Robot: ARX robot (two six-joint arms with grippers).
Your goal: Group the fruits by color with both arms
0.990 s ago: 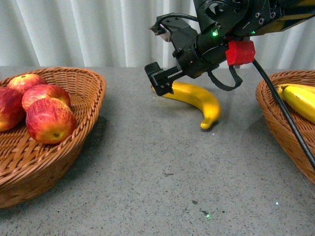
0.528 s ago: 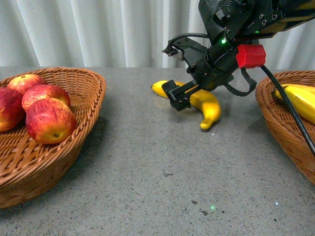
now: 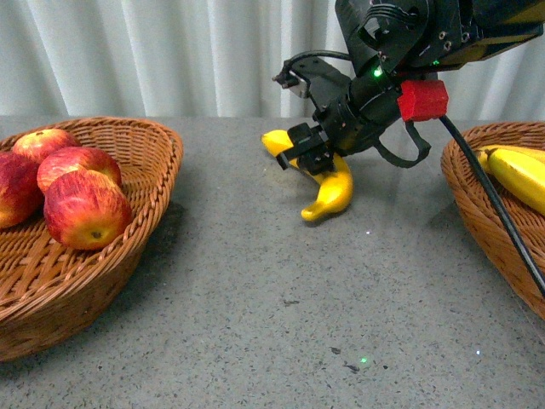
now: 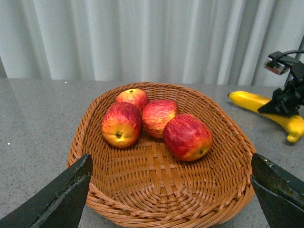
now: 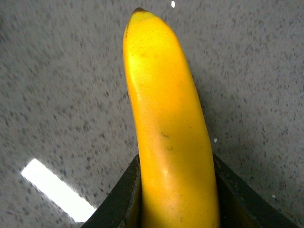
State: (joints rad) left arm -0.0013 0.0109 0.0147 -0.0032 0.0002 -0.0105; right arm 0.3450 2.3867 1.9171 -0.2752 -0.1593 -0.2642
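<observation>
Right gripper (image 3: 308,155): clamped across the banana (image 3: 330,189). In the right wrist view both fingers (image 5: 124,199) press against its sides.
Grip location: near the middle of the banana. A short yellow stub projects on the gripper's far side, and the longer curved part hangs out below it towards the camera.
Banana contact with table (image 3: 255,324): the low tip sits at or just over the grey surface. Cannot tell whether it touches.
Hidden at the grip: the fingers and wrist cover the part of the banana between them in the front view. The wrist view cuts off the fingers' lower parts.
Right arm detail: the red block (image 3: 419,99) and black cable (image 3: 494,213) trail behind the gripper. The cable runs out of frame.
Right basket (image 3: 477,217): to the right of the right gripper, well apart, cut by the frame edge. It holds a second banana (image 3: 519,175), which is only partly visible.
Left gripper (image 4: 171,161): fingers (image 4: 57,199) spread wide, holding nothing. Only the two dark tips show.
Left basket (image 4: 228,137): directly ahead of the left gripper.
Apples (image 4: 156,116): four, clustered in the left basket and touching one another.
Front view limit: the left arm is out of frame, and one apple is cropped.
</observation>
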